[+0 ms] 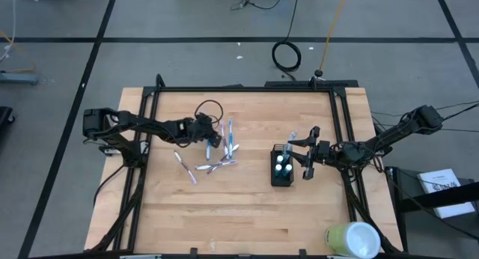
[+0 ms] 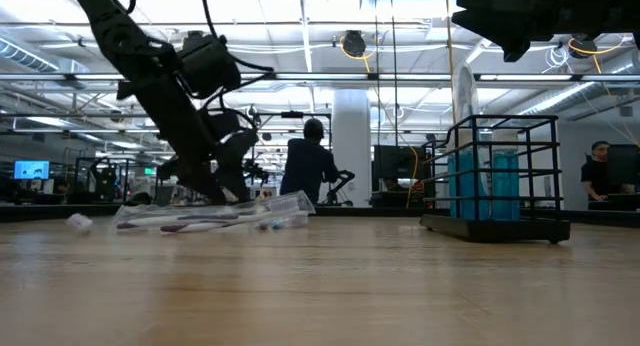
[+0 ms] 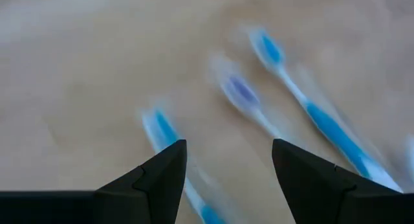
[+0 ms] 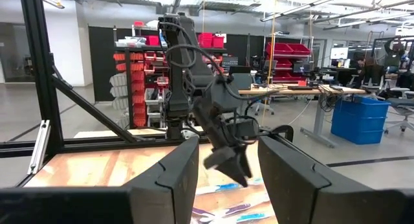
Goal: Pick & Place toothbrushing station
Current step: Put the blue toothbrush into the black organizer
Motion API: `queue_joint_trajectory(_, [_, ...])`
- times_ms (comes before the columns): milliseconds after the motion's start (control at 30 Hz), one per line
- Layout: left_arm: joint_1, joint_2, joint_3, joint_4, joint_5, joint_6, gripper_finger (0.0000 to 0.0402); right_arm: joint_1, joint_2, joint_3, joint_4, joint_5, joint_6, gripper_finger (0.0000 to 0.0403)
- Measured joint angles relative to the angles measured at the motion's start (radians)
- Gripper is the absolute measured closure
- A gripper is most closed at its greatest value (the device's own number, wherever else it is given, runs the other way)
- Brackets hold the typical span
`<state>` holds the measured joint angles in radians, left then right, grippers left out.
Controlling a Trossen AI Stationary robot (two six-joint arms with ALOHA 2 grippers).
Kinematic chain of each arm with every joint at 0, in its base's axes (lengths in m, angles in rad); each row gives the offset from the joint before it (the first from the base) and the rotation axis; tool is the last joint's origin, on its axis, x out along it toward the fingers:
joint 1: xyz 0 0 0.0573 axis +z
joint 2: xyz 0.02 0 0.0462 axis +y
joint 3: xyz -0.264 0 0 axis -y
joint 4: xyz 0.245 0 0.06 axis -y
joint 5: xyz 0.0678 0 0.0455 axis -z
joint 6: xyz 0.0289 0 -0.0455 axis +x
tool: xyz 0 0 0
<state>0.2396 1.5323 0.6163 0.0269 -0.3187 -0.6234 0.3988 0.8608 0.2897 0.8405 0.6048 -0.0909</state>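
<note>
The black wire-mesh holder (image 1: 282, 169) stands on the table right of centre and also shows in the low view (image 2: 497, 176). Three white-capped tubes (image 1: 283, 163) and one upright toothbrush (image 2: 463, 98) stand in it. Several blue-and-white toothbrushes (image 1: 219, 156) lie loose on the wood left of centre. My left gripper (image 1: 212, 134) is open low over this pile. In the left wrist view (image 3: 229, 156) a blue brush (image 3: 162, 130) lies by one finger and others (image 3: 310, 107) lie beyond. My right gripper (image 1: 305, 153) is open and empty above the holder's right side (image 4: 226, 166).
A large yellow-green and white cylinder (image 1: 352, 239) lies at the table's near right corner. A dark cable loop (image 1: 210, 109) lies just beyond the left gripper. A black frame (image 1: 247, 88) runs along the table's far edge and sides. People stand in the room beyond (image 2: 308, 166).
</note>
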Motion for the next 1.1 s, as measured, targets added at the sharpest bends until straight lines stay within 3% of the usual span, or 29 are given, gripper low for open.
queue_joint_trajectory(100, [-0.019,-0.009,0.073,-0.232,0.057,-0.072,0.0167,0.0,0.0,0.0,-0.003,0.0,0.0,0.0252])
queue_joint_trajectory(200, [-0.062,-0.009,0.141,-0.477,0.0,-0.168,0.0167,0.0,0.0,0.0,-0.003,0.002,-0.001,0.0252])
queue_joint_trajectory(267, [-0.097,-0.009,0.168,-0.533,-0.035,-0.242,0.0167,-0.005,0.0,0.0,-0.003,0.003,-0.002,0.0252])
queue_joint_trajectory(433, [-0.154,0.011,0.17,-0.518,-0.047,-0.358,0.0167,-0.022,0.0,0.0,-0.009,0.002,0.001,0.0252])
queue_joint_trajectory(767, [-0.132,0.138,0.174,-0.445,0.003,-0.367,0.0167,-0.026,0.0,-0.001,-0.007,-0.003,0.027,0.0252])
queue_joint_trajectory(967, [-0.12,0.147,0.173,-0.446,0.03,-0.347,0.0168,-0.026,0.0,-0.001,-0.01,-0.003,0.026,0.0252])
queue_joint_trajectory(1100, [-0.119,0.143,0.172,-0.449,0.037,-0.332,0.0193,-0.026,0.0,-0.001,-0.011,-0.003,0.025,0.0252])
